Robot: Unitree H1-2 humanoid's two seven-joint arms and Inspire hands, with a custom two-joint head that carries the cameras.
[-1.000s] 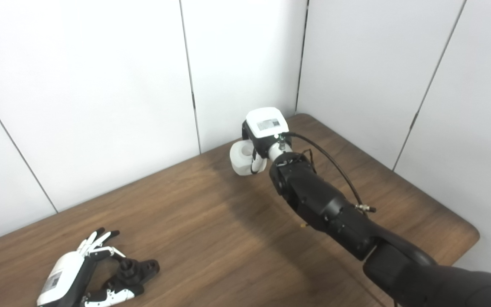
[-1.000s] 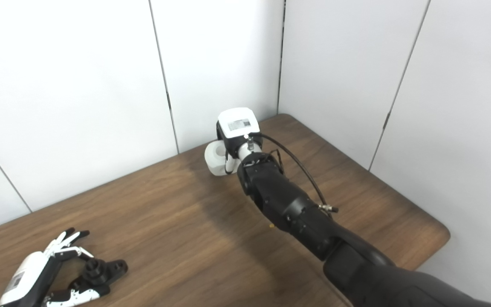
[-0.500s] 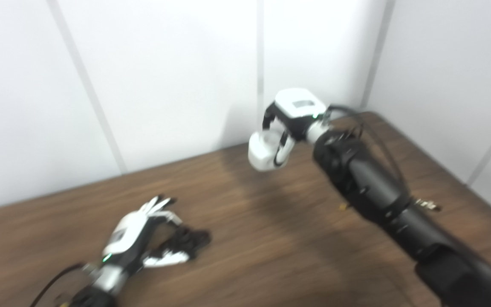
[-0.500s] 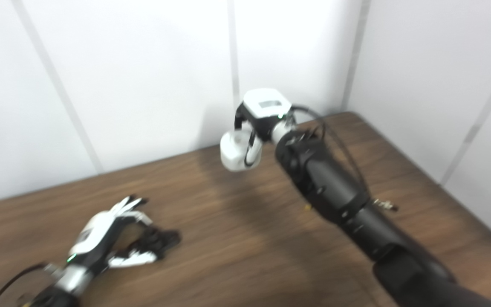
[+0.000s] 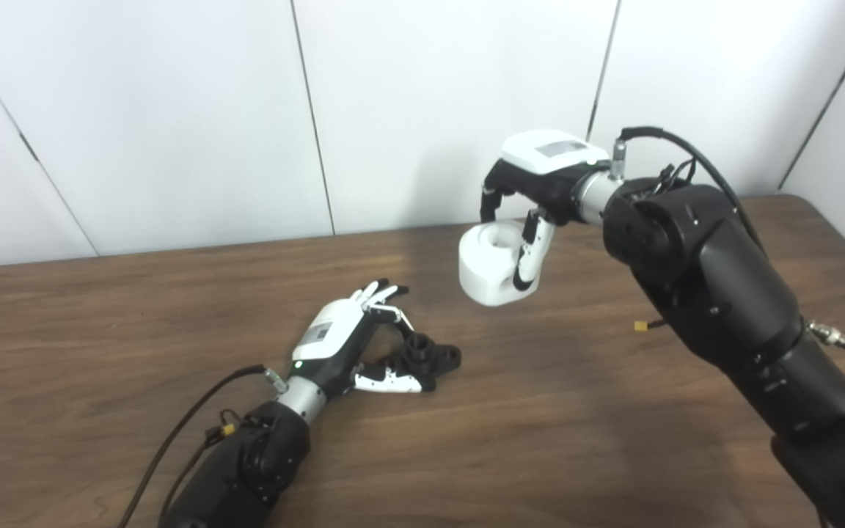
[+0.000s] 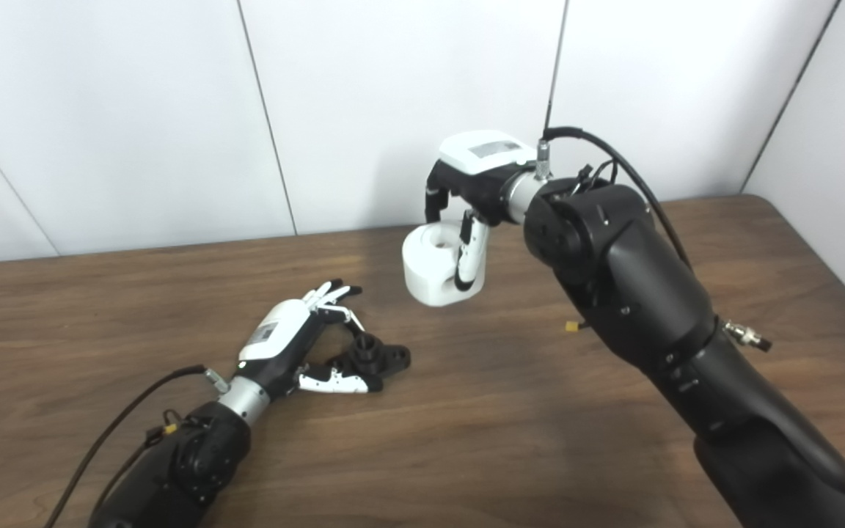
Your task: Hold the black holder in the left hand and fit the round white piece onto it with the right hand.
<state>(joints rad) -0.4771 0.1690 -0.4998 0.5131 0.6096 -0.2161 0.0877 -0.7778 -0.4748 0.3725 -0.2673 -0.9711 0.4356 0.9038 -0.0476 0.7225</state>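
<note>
The black holder (image 5: 431, 355) lies on the wooden table (image 5: 100, 308), left of centre. My left hand (image 5: 340, 336) rests around it, fingers stretched over its top and thumb (image 5: 386, 381) along its near side, spread open. The holder sits between them on the wood. The round white piece (image 5: 491, 265), a thick ring with a hollow centre, hangs above the table to the right of the holder. My right hand (image 5: 543, 176) is shut on it from above, fingers (image 6: 469, 257) wrapped down its side.
White wall panels (image 5: 430, 95) stand close behind the table's back edge. The table's right corner (image 6: 760, 202) meets the side wall. A black cable (image 5: 188, 425) trails from my left forearm across the wood. My right forearm (image 5: 723, 293) crosses the table's right half.
The camera has swung left, so the whole picture shifted. My right hand has carried the white piece away from the back wall toward the holder. The left hand stays around the holder.
</note>
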